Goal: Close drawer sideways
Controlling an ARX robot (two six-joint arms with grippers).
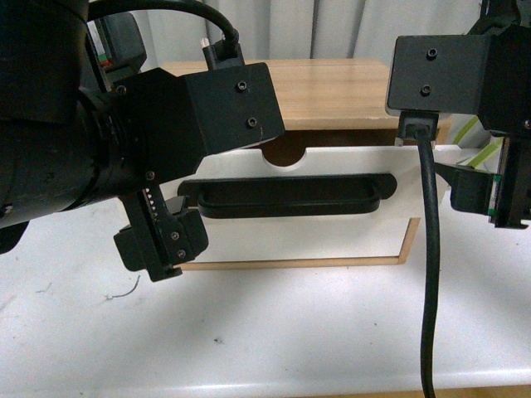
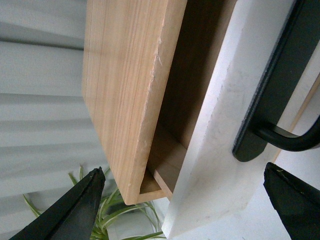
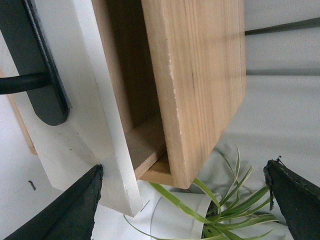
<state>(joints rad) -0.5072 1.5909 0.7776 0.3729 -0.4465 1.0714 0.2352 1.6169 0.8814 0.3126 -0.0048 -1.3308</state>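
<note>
On the white worktop (image 1: 274,332), the drawer (image 1: 332,228) is sitting slightly pulled out of its wooden case (image 1: 332,91).
The left gripper (image 2: 182,200) and right gripper (image 3: 184,192) are hanging spread wide, each straddling one end of it, pinching nothing. It is looking light, stiff and probably free-sliding; pressing flat beside the black handle (image 1: 286,197) is looking safest.

White tabletop (image 1: 290,332), pale pleated curtain (image 1: 332,29) behind, green striped-leaf plant (image 3: 186,206), soft even light
</note>
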